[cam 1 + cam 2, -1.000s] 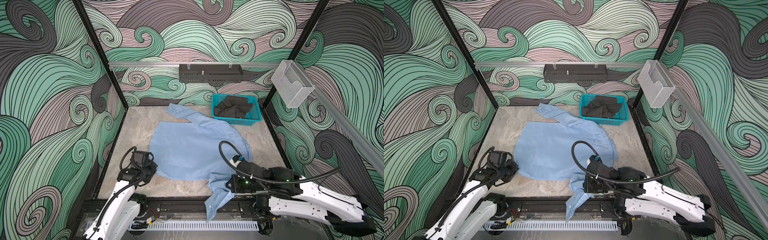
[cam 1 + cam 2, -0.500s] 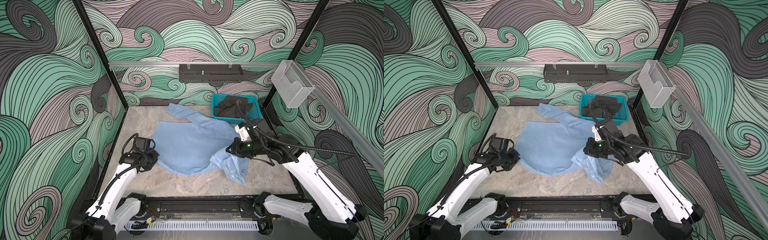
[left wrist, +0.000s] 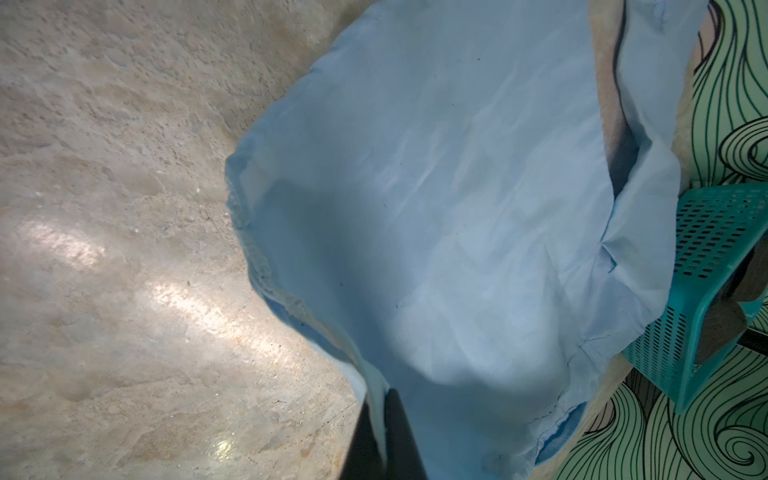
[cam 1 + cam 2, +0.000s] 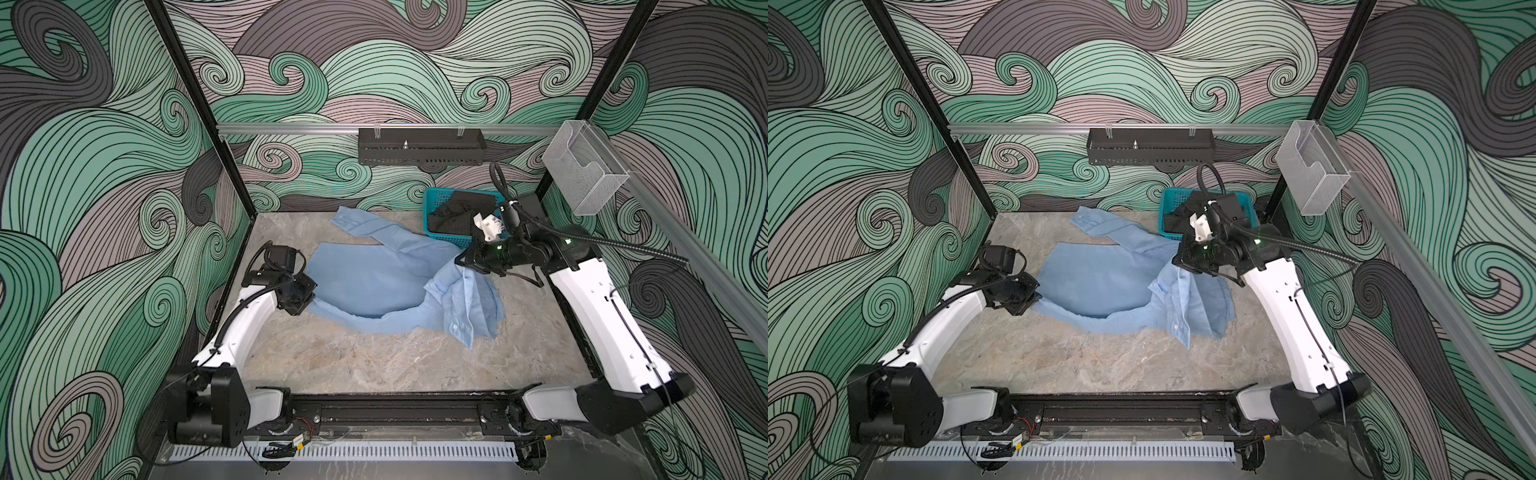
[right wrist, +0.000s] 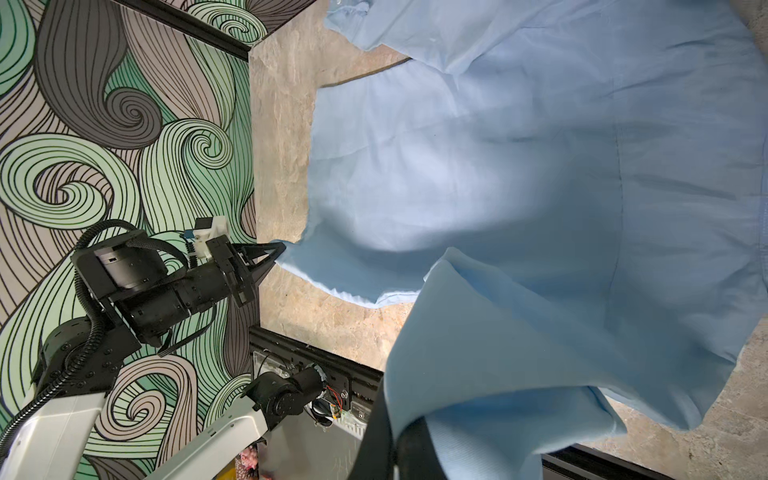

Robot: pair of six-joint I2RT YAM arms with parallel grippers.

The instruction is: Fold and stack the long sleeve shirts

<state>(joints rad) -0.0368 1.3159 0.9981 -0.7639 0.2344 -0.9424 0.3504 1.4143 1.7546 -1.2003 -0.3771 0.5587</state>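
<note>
- Currently, left end effector (image 4: pixel 308 296) clenched on the hem of the light blue thin woven collared shirt (image 4: pixel 374 274), at its nine o'clock edge.
- Shirt lies mid marble-look worktop (image 4: pixel 353 365).
- At its three o'clock edge, right end effector (image 4: pixel 460 264) grips the lifted near sleeve, near the teal plastic mesh basket (image 4: pixel 428 208).

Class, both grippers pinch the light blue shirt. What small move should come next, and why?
Probably draw the right gripper rightward, away from the left gripper: both are shut on the light blue shirt, whose near sleeve hangs crumpled under the right gripper.
</note>
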